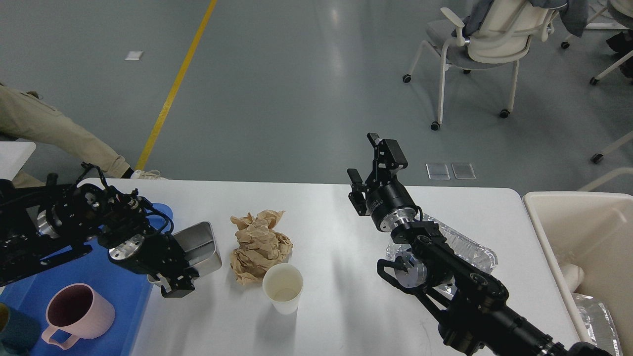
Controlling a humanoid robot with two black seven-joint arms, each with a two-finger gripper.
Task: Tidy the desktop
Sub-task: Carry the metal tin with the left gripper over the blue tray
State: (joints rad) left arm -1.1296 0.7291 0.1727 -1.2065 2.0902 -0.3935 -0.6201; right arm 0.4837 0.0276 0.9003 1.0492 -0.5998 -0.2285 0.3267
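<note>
The white desktop [346,232] spans the view. My left gripper [175,284] is shut on the near-left wall of a rectangular metal tin [200,244] and holds it tilted at the right edge of the blue tray [113,291]. A crumpled brown paper [259,244] lies at the middle, with an empty white paper cup [283,288] standing just in front of it. My right gripper [371,163] is open and empty, raised above the desktop's far edge, right of the paper. A foil tray [470,249] lies partly hidden under my right arm.
A pink mug [76,314] stands on the blue tray, with a dark teal item [10,331] at its left edge. A cream bin [544,247] stands off the desktop's right end, with foil [598,316] inside. A person's leg shows at far left, chairs at the back right.
</note>
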